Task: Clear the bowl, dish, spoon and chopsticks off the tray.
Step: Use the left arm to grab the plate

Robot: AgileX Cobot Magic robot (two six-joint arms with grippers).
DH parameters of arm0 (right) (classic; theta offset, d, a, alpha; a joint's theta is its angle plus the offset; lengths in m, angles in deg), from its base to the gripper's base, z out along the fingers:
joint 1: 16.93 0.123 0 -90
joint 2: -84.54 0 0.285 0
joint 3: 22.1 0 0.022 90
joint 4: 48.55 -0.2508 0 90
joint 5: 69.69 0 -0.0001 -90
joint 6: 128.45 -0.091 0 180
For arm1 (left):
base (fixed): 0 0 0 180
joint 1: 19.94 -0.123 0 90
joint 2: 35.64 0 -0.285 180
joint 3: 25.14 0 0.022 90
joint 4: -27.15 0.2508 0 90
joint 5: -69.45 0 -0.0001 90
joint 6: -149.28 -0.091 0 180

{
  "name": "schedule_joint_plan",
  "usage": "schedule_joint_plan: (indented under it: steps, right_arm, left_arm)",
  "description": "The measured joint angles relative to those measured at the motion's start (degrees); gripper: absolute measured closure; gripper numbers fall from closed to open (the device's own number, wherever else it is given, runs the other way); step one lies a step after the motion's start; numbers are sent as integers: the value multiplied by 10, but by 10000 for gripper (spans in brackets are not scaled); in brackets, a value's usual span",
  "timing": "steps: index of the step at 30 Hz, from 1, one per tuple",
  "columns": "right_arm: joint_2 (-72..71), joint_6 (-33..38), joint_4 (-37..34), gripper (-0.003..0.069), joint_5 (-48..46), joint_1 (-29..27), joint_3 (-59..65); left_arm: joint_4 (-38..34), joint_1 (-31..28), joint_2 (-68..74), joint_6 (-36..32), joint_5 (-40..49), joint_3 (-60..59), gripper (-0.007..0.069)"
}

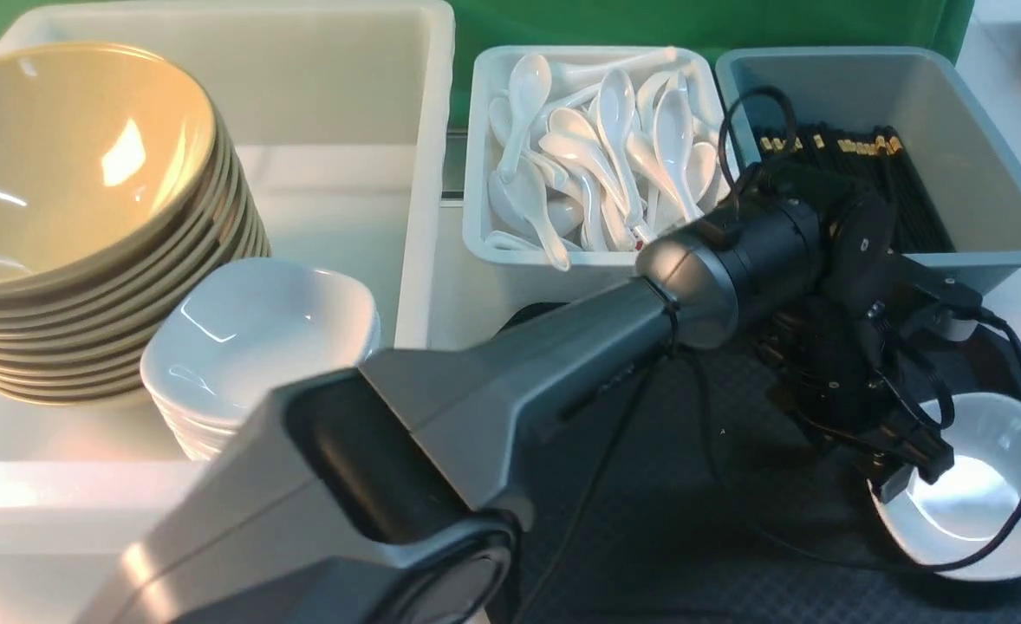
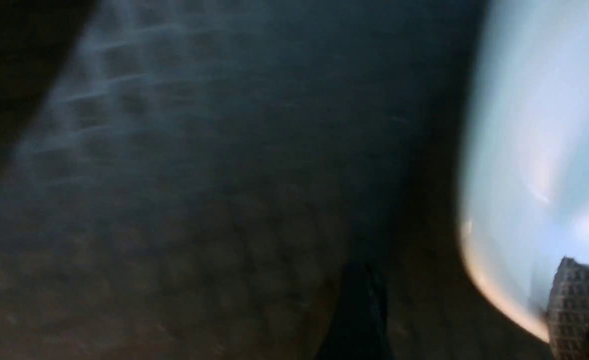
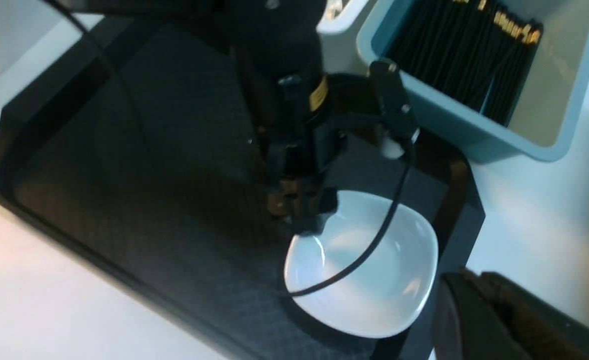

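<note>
Left end effector: jaws apart, astride the left rim of the dish, one finger over the white inside. Left wrist view is badly blurred.

Dish sits flat at the right end of the tray, near its right rim.

Left arm reaches across the tray from the robot's left.

Right end effector: nearly closed, no held object visible, above the worktop just past the tray's right edge.

Behind the tray: spoon bin, grey-blue bin holding black chopsticks.

Far left, white bin with stacked tan bowls and stacked white dishes.
</note>
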Motion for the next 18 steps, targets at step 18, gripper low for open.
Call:
schedule_joint_plan:
  steps: [18]
  right_arm:
    - [-1,-1,0,614,0,0,28]
  left_arm:
    - [-112,2,13,-13,-63,12,237]
